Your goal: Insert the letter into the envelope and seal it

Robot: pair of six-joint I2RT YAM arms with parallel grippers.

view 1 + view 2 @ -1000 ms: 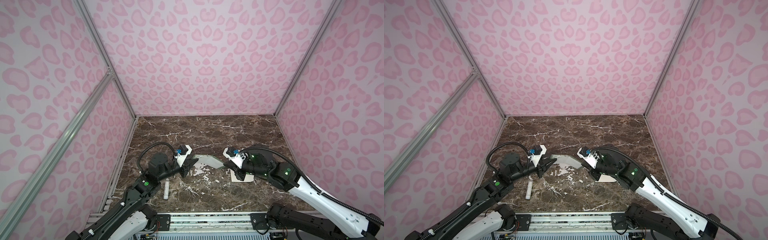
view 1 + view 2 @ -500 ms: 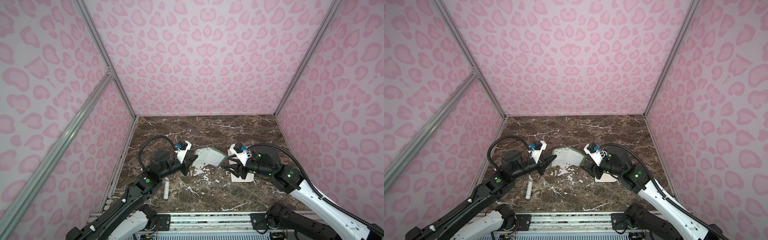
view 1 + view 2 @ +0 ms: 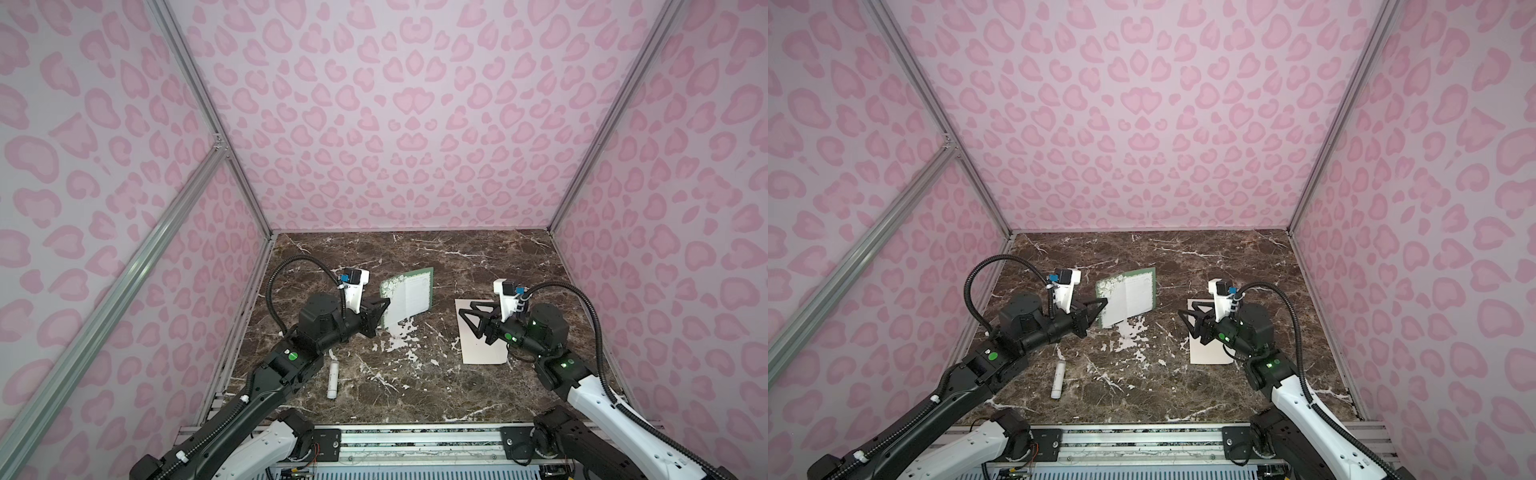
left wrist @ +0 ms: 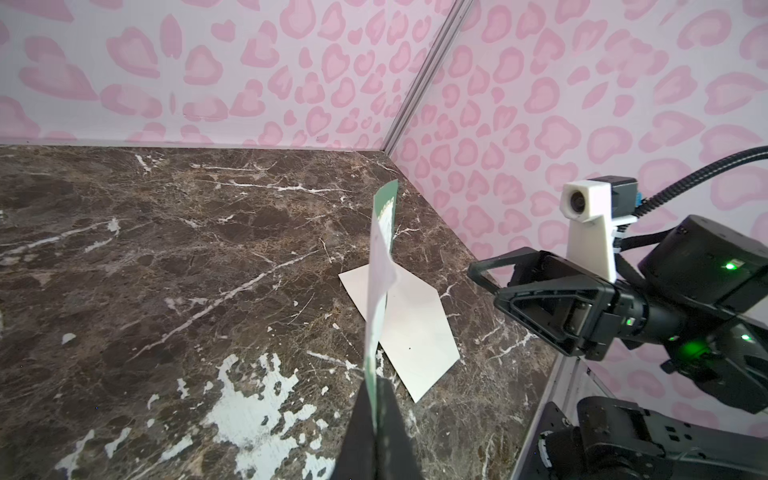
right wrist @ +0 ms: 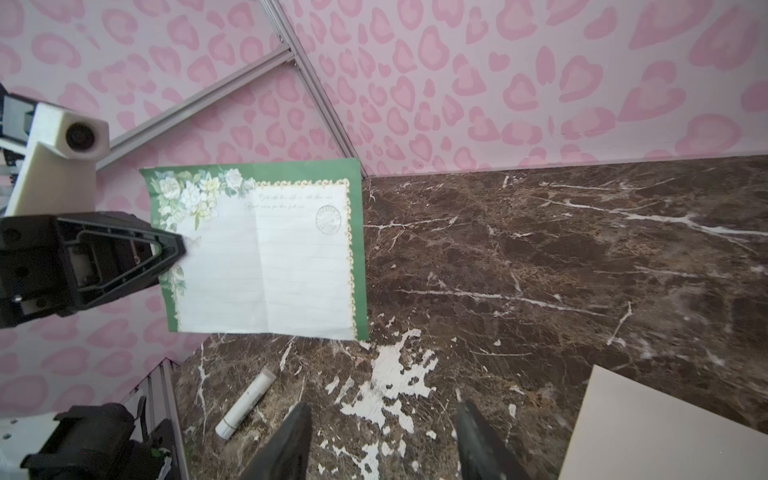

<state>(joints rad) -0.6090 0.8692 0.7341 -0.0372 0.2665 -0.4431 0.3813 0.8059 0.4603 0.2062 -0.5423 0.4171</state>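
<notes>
Left gripper (image 3: 385,303) pinches the letter (image 3: 409,297); its writing is too blurry to read. Right gripper (image 3: 464,318), spread apart, hides some envelope (image 3: 484,353).

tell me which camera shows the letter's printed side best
The right wrist view: the letter faces it squarely, with flowers, lines and green border clear, pinched at one edge by the left gripper. In both top views it is small and tilted; the left wrist view sees it edge-on.
</notes>
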